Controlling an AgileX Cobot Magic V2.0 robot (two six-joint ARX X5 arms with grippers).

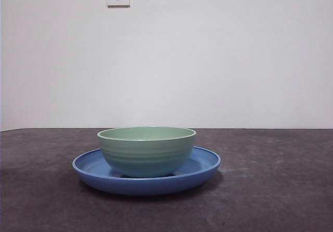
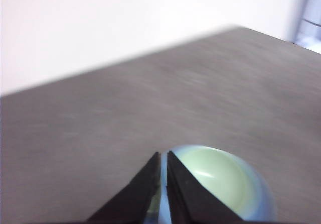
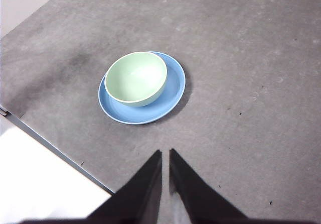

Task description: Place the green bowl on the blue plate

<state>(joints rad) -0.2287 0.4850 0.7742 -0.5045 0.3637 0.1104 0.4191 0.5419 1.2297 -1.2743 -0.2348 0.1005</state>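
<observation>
The task looked done: the green bowl (image 1: 146,151) sat upright inside the blue plate (image 1: 205,167), roughly centred in the front view. The left end effector (image 2: 163,156) hung away from the bowl, jaws nearly closed and empty; the right end effector (image 3: 165,153) waited well apart, likewise. The bowl was ridged and matte, the plate glossy and shallow, on a mottled grey surface (image 1: 281,190).

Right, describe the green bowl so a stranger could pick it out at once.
On the dark grey table sits a wide, shallow, glossy blue plate. Standing upright on it is the pale mint-green round bowl, deep and faintly ridged outside, narrower and taller than the plate.
</observation>
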